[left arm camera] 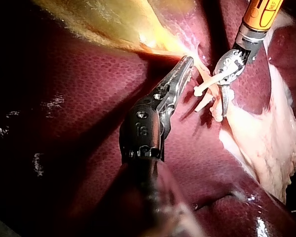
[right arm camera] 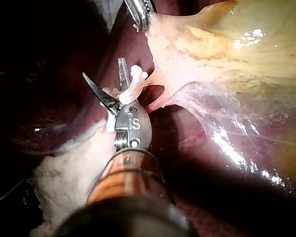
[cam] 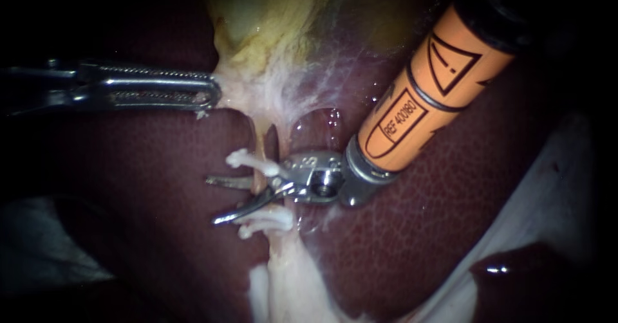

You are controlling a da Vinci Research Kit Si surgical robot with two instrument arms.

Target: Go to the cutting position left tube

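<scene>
The left instrument (cam: 212, 93) comes in from the upper left of the frame. Its long toothed pincer is closed, and it seems to have hold of the pale edge of the gallbladder (cam: 257, 27), though the tip partly hides the contact.

The right instrument (cam: 213, 201) comes down from the upper right. Its shaft wears an orange sleeve with black printing. Its pincer, two thin curved blades, stands open just left of centre and grips nothing.

The left tube (cam: 261, 144) runs down the middle of the frame over the dark red liver (cam: 148, 168) and passes between the open blades. A white upper clip (cam: 248, 161) sits on the tube just above the blades, and a white lower clip (cam: 267, 219) just below them.
</scene>
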